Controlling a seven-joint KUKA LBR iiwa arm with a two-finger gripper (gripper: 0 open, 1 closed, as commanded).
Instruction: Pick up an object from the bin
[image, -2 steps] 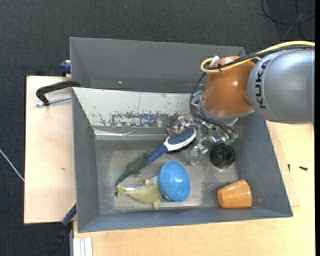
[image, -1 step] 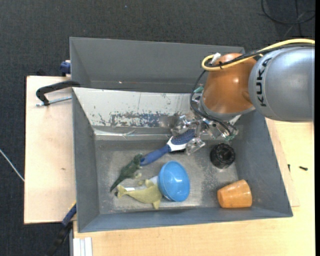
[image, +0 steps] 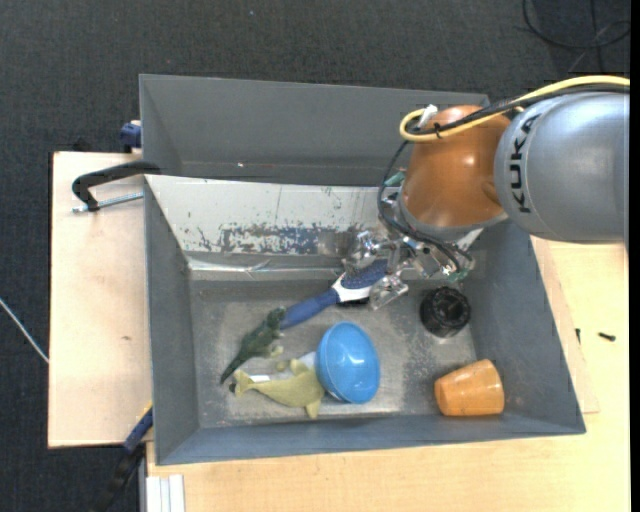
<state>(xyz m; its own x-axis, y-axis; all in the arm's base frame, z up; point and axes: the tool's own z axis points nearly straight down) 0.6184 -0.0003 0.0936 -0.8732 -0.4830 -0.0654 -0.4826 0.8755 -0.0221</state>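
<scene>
My gripper (image: 378, 270) is low in the bin's back right part, its metal fingers (image: 392, 291) apart. They stand at the white head end of a blue-handled brush (image: 318, 305), which lies slanted toward the bin's middle. The head sits right at the fingers; whether they touch it I cannot tell. A black round cap-like thing (image: 444, 310) lies just right of the gripper on the floor.
A blue egg-shaped bowl (image: 348, 362) lies at the front centre, with a green toy dinosaur (image: 255, 343) and a pale yellow-green toy fish (image: 285, 388) to its left. An orange cup (image: 470, 388) lies on its side at the front right. The arm's orange cover hangs over the back right corner.
</scene>
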